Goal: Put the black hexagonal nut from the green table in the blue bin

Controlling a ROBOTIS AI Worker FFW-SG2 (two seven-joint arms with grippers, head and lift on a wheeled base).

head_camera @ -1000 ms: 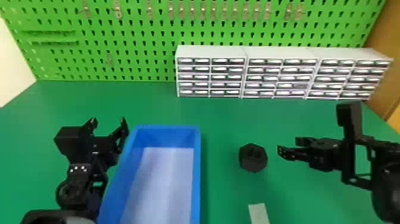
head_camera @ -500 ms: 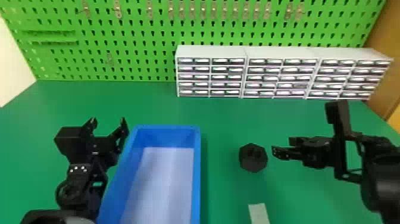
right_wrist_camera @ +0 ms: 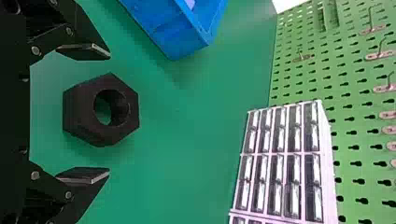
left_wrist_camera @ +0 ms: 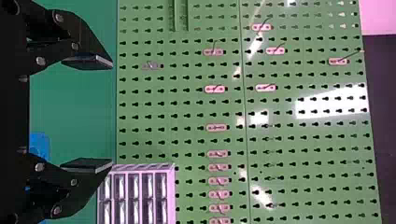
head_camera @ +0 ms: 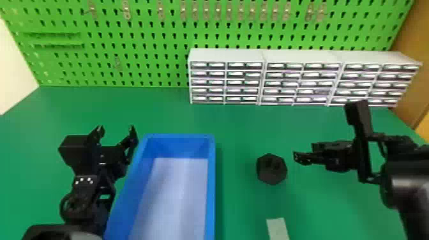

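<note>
Fingers point(right_wrist_camera: 86, 175) stand well apart on the right gripper point(right_wrist_camera: 108, 113), and the black hexagonal nut point(head_camera: 272, 169) shows in the space between them in the right wrist view, held by nothing. It lies on the green surface point(head_camera: 242, 127), its round hole facing up. In the head view it is just off the fingertips, toward the robot's left and a little nearer the robot — a strip of green shows between. No long axis to match here; the nut looks about as wide one way as another, so the choice that matters is probably which flats to close on.

The right arm is plainly the nearer. The left gripper point(head_camera: 116, 128), its fingers also spread, is parked to the left of the blue bin point(head_camera: 211, 191). That bin sits to the robot's left of the nut, so the coming move should be a short reach leftward and down — stopping too early could leave only a shallow bite on the nut
</note>
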